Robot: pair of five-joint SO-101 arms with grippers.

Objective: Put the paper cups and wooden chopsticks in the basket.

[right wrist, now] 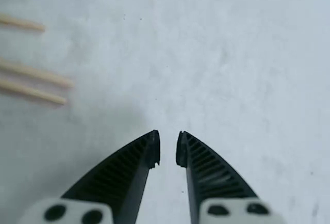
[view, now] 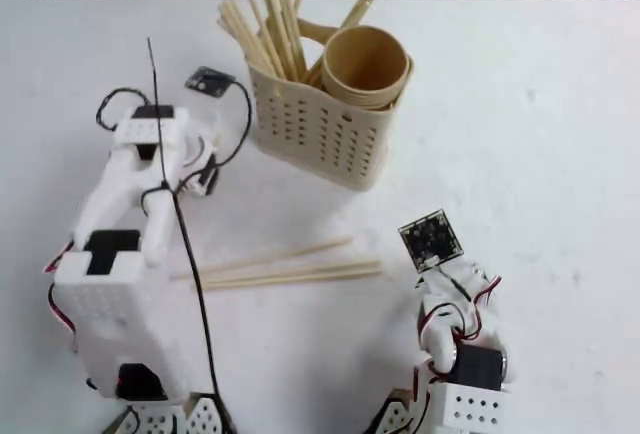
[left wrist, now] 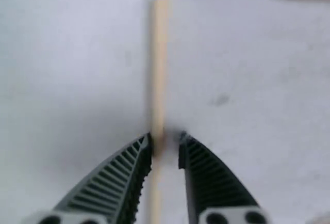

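Observation:
A white slotted basket (view: 320, 139) stands at the back middle of the table, holding stacked paper cups (view: 365, 66) and a bundle of wooden chopsticks (view: 268, 16). Three loose chopsticks (view: 290, 268) lie on the table in front of it, between the two arms. My left gripper (left wrist: 165, 149) is open over a single chopstick (left wrist: 159, 59) that runs straight out between its fingers. My right gripper (right wrist: 167, 149) is slightly open with nothing in it, just above the bare table. The ends of the loose chopsticks (right wrist: 33, 73) lie off to one side of it.
The left arm (view: 130, 189) stretches along the table's left side with a black cable (view: 185, 244) draped over it. The right arm (view: 455, 299) sits at the front right. Bare white table lies to the right of the basket.

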